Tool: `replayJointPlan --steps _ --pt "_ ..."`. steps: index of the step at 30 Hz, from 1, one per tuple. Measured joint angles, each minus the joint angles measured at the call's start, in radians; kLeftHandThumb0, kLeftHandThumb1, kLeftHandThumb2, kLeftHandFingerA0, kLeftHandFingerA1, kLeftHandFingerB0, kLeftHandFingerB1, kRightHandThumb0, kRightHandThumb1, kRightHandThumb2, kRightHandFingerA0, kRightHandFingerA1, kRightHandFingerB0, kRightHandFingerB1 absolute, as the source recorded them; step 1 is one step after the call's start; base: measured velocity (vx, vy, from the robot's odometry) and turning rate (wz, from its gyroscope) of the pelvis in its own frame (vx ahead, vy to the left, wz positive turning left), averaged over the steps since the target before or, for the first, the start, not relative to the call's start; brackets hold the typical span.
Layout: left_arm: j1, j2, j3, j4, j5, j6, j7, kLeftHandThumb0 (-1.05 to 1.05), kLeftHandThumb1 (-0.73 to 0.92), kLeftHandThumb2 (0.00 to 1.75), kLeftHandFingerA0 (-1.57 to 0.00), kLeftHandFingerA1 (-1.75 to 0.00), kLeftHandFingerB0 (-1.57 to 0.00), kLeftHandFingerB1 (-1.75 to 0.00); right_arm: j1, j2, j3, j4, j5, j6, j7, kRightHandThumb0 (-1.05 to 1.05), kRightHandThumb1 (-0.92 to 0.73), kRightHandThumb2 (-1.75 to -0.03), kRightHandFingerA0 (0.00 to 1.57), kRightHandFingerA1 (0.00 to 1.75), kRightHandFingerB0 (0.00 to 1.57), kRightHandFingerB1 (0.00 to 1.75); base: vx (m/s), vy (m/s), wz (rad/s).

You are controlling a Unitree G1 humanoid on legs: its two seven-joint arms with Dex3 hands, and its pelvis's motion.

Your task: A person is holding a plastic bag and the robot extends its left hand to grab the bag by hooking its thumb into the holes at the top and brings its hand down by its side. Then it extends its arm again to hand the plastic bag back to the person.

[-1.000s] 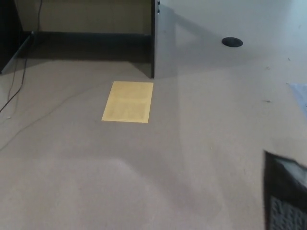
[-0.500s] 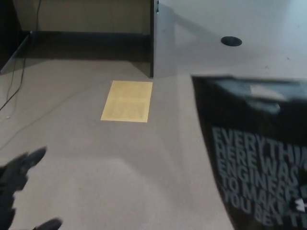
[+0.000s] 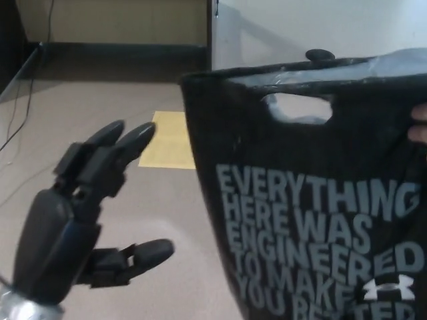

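Head view, looking down at a tan carpeted floor (image 3: 80, 133).

Left hand (image 3: 83, 220): black, raised at lower left, palm turned toward the bag. Two thick fingers (image 3: 123, 137) extended upward, thumb (image 3: 143, 253) stuck out to the side, well apart from them. Hand spread, holding nothing. No contact with the bag; a strip of floor shows between fingertips and bag edge.

Right hand: not in view.

Black plastic bag with pale grey block lettering (image 3: 313, 213): hanging upright, fills the right half of the picture, held up off the floor. Oblong cut-out handle hole (image 3: 298, 109) near the top edge, open and unobstructed. A person's fingertips (image 3: 419, 123) pinch the bag's upper right edge at the frame border; nothing more of the person shows.

Other: flat yellow rectangular sheet on the floor (image 3: 167, 140), partly hidden behind fingers and bag. Round black disc on the floor behind the bag.

Progress, as judged: very early. Reach under way; thumb sits below and left of the hole, not hooked. All left to do: hooking, lowering to the side, re-extending, handing back.
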Motion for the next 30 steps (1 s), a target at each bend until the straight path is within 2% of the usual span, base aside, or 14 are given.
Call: replayJointPlan --steps 1,2,3,6,7,8,11,13,17,20,24,28,29,30 --pt "-0.01 -0.009 -0.006 -0.01 0.01 0.01 -0.004 -0.63 0.41 0.6 -0.09 -0.29 -0.12 -0.26 0.0 -0.001 0.0 0.001 0.0 0.0 0.0 -0.29 -0.67 -0.6 0.73 0.67 0.6 0.41 0.0 0.0 0.0" --pt "-0.025 -0.024 -0.016 -0.027 0.026 0.023 -0.011 -0.6 0.47 0.56 -0.1 -0.29 -0.12 -0.26 0.0 -0.001 0.0 0.001 0.0 0.0 0.0 -0.29 -0.67 -0.6 0.74 0.68 0.6 0.41 0.0 0.0 0.0" --pt "-0.036 -0.034 -0.024 -0.038 0.037 0.034 -0.015 -0.63 0.41 0.75 -0.03 -0.34 -0.08 -0.32 0.0 -0.001 0.0 0.001 0.0 0.0 0.0 -0.29 -0.68 -0.61 0.73 0.68 0.59 0.41 0.0 0.0 0.0" --pt "-0.07 -0.062 -0.041 -0.063 0.069 0.063 -0.026 -0.6 0.39 0.76 -0.01 -0.34 -0.1 -0.34 0.0 -0.002 0.001 0.002 -0.001 -0.001 0.0 -0.29 -0.67 -0.6 0.73 0.69 0.59 0.41 0.0 0.0 0.0" --pt "-0.084 -0.07 -0.047 -0.064 0.08 0.071 -0.028 -0.65 0.45 0.6 -0.09 -0.27 -0.12 -0.25 0.0 -0.003 0.001 0.001 -0.001 -0.001 0.0 -0.28 -0.68 -0.6 0.73 0.63 0.59 0.41 0.0 0.0 0.0" --pt "-0.1 -0.078 -0.053 -0.064 0.09 0.078 -0.03 -0.65 0.41 0.72 -0.06 -0.3 -0.1 -0.28 0.0 -0.003 0.001 0.001 -0.001 -0.001 0.0 -0.29 -0.68 -0.6 0.72 0.63 0.59 0.41 0.0 0.0 0.0" --pt "-0.148 -0.103 -0.073 -0.062 0.128 0.098 -0.031 -0.62 0.4 0.71 -0.06 -0.28 -0.1 -0.29 0.002 -0.003 0.001 -0.002 -0.001 -0.001 0.0 -0.29 -0.67 -0.6 0.73 0.74 0.6 0.41 0.0 0.0 0.0" --pt "-0.168 -0.112 -0.081 -0.059 0.151 0.109 -0.031 -0.61 0.39 0.72 -0.05 -0.28 -0.1 -0.28 0.003 -0.003 0.001 -0.002 0.0 -0.001 0.0 -0.29 -0.68 -0.6 0.73 0.75 0.6 0.42 0.0 0.0 0.0" --pt "-0.209 -0.128 -0.095 -0.041 0.198 0.138 -0.031 -0.61 0.4 0.72 -0.06 -0.33 -0.08 -0.23 0.003 -0.004 0.001 -0.001 -0.001 -0.005 0.0 -0.29 -0.68 -0.6 0.73 0.75 0.6 0.41 0.0 0.0 0.0" --pt "-0.234 -0.141 -0.105 -0.019 0.226 0.158 -0.031 -0.62 0.4 0.74 -0.06 -0.39 -0.06 -0.26 0.003 -0.004 0.002 -0.002 -0.002 -0.006 0.0 -0.29 -0.68 -0.6 0.72 0.67 0.6 0.41 0.0 0.0 0.0" --pt "-0.259 -0.157 -0.111 0.005 0.251 0.18 -0.029 -0.67 0.42 0.74 -0.09 -0.31 -0.09 -0.24 0.003 -0.005 0.003 -0.001 -0.002 -0.007 0.0 -0.28 -0.67 -0.6 0.73 0.69 0.6 0.42 0.0 0.0 0.0" --pt "-0.298 -0.174 -0.122 0.043 0.275 0.2 -0.023 -0.64 0.41 0.74 -0.06 -0.4 0.0 -0.25 0.003 -0.005 0.003 -0.001 -0.002 -0.007 0.0 -0.28 -0.68 -0.6 0.73 0.67 0.6 0.41 0.0 0.0 0.0" --pt "-0.308 -0.177 -0.125 0.054 0.282 0.201 -0.02 -0.65 0.42 0.69 -0.09 -0.38 -0.08 -0.29 0.003 -0.005 0.003 -0.001 -0.002 -0.007 0.0 -0.29 -0.68 -0.61 0.72 0.64 0.59 0.41 0.0 0.0 0.0" --pt "-0.313 -0.179 -0.128 0.061 0.287 0.201 -0.017 -0.33 0.27 0.86 0.0 -0.49 0.0 -0.48 0.003 -0.005 0.003 -0.001 -0.002 -0.007 0.0 -0.29 -0.68 -0.61 0.73 0.69 0.6 0.41 0.0 0.0 0.0"
